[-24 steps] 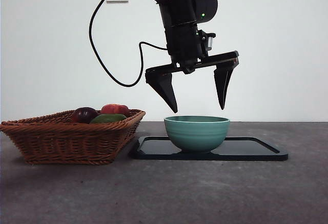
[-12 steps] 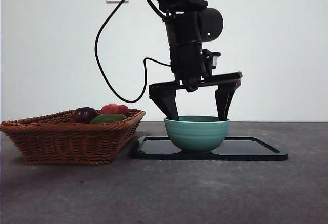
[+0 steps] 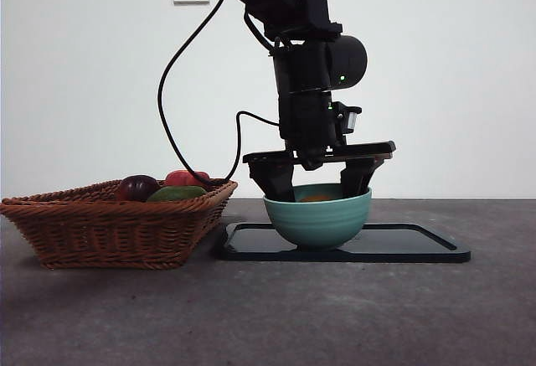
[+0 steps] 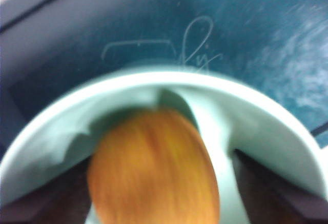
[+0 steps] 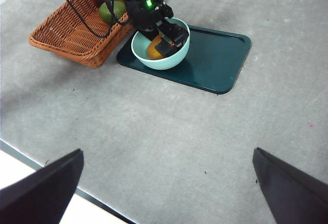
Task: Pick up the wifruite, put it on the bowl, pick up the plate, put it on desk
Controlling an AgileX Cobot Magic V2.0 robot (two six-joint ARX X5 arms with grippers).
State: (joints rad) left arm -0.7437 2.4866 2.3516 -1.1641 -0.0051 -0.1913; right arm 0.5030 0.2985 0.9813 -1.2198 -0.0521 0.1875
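Note:
The brownish-orange wifruite [image 4: 154,167] lies inside the mint-green bowl [image 3: 318,219]; only its top shows over the rim in the front view [image 3: 316,198]. The bowl stands on a dark teal plate-like tray [image 3: 419,244] on the grey desk [image 3: 335,316]. My left gripper [image 3: 316,188] is lowered into the bowl, its jaws open on either side of the fruit, close to the bowl's inner wall. The bowl sits slightly tilted. My right gripper [image 5: 166,183] is open and empty, high above the desk's near part, far from the bowl [image 5: 169,60].
A wicker basket [image 3: 109,224] stands left of the tray, holding a dark purple fruit [image 3: 136,188], a red one [image 3: 188,178] and a green one [image 3: 176,193]. A black cable [image 3: 180,123] hangs from the left arm over the basket's side. A wall stands behind the desk.
My left gripper came down from above the bowl until its jaws are inside it, and the jaws narrowed a little. The bowl has shifted slightly left and tipped.

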